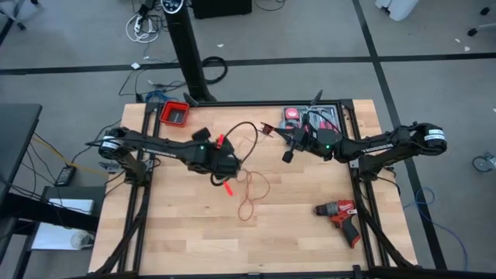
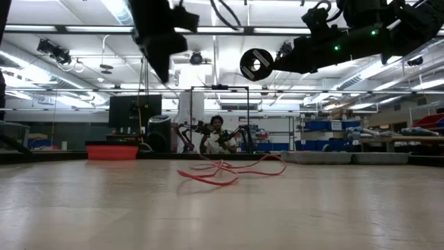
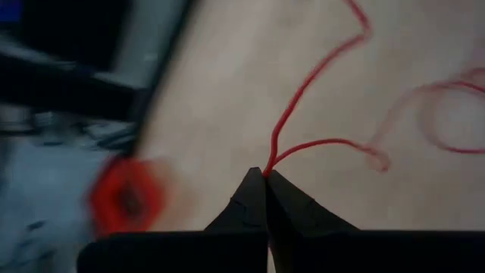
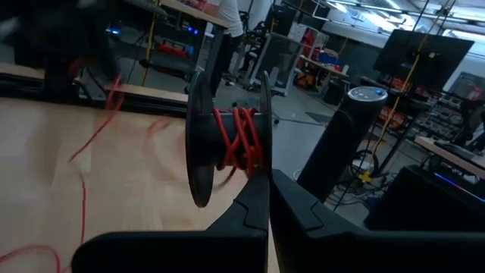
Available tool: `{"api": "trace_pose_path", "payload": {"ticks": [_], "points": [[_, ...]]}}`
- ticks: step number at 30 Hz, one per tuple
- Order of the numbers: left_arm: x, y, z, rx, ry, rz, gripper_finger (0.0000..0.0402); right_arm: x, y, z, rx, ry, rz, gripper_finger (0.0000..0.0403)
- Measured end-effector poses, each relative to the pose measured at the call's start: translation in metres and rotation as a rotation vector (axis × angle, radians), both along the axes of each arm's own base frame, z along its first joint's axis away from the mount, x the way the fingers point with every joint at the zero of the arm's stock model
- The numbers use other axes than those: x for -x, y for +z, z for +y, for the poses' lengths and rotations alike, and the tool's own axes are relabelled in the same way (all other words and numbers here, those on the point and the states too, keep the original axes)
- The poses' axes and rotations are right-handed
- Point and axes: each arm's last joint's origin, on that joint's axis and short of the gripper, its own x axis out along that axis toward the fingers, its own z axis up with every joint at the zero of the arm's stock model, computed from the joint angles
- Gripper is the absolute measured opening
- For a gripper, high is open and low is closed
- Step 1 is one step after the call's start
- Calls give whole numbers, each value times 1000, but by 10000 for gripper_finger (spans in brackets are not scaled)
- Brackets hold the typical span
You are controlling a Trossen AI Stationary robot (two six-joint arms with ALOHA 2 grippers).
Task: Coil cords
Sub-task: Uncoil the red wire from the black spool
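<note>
The cord is a thin red wire lying in slack loops on the wooden table. Some red turns are wound on a small black spool. My left gripper hangs over the table's middle, slanting down, shut on the red wire. My right gripper reaches in level from the right, shut on the spool, which floats high above the table. My left gripper pinches the red wire between its two fingertips, at a bend: two strands run out from the tips. The fingers slant down from the table's left. The wire falls away slack to the loops on the table. My right gripper pinches the rim of one flange of the spool between its fingertips. The fingers come level from the table's right. The spool is lifted clear of the table, its axle lying level, with red wire wound on its core.
A red bin stands at the far left of the table, a red-and-black case at the far right, a red drill near the right front. A person sits in the room beyond the table.
</note>
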Motion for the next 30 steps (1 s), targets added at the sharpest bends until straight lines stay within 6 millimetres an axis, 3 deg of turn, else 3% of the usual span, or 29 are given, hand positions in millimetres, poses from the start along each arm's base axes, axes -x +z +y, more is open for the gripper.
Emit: {"api": "trace_pose_path", "payload": {"ticks": [7,16,24,30], "points": [[16,35,3,-88,59,82,0,0,-1,0,16,0,18,0],[13,69,-3,-90,18,-22,0,2,-6,-6,69,-73,108,0],[11,101,-19,-106,-42,-165,0,7,-10,-16,151,-236,222,0],[0,110,-40,-10,-232,-229,0,12,-5,-22,229,-456,266,0]]}}
